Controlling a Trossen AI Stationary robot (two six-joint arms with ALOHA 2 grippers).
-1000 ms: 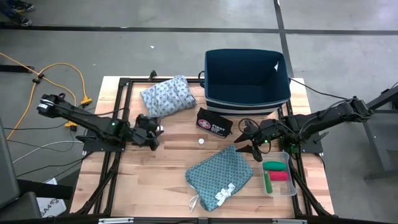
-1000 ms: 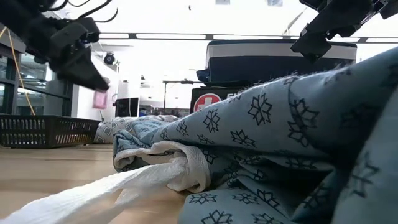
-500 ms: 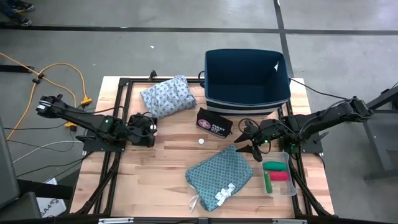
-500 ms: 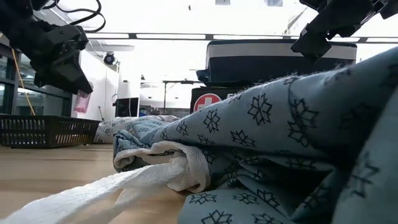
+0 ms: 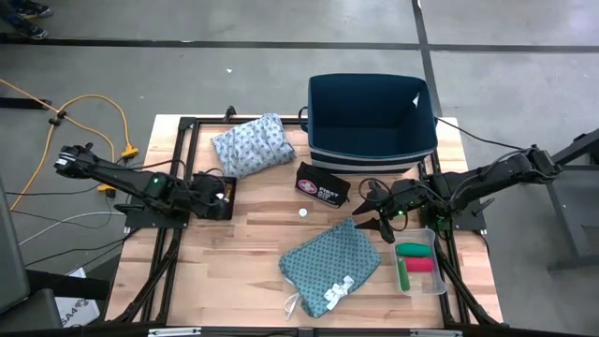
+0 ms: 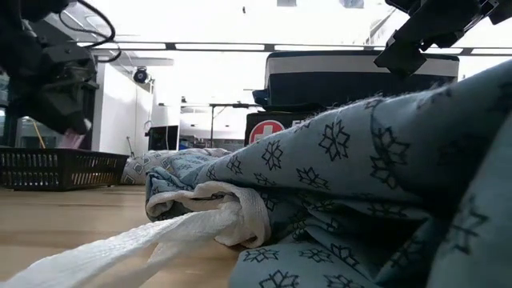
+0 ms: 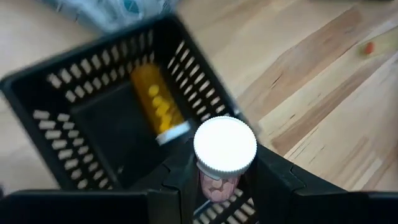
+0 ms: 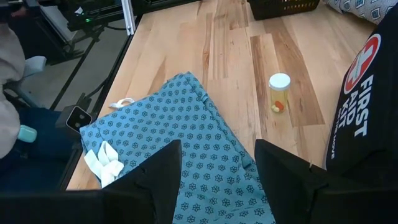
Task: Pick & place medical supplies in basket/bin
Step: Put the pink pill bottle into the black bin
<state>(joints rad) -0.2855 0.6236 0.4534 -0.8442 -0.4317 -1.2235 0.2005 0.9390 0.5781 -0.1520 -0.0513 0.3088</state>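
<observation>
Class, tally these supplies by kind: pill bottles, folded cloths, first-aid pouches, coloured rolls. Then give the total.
Pill bottles: 3 (left gripper holds one at the black basket, one lies inside, one on the table)
Folded cloths: 2
First-aid pouches: 1
Coloured rolls: 3
Total: 9

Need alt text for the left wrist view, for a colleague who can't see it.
The left gripper holds a pink, white-capped pill bottle over a black slatted basket. An amber pill bottle already lies inside the basket, with the wooden table beyond.
</observation>
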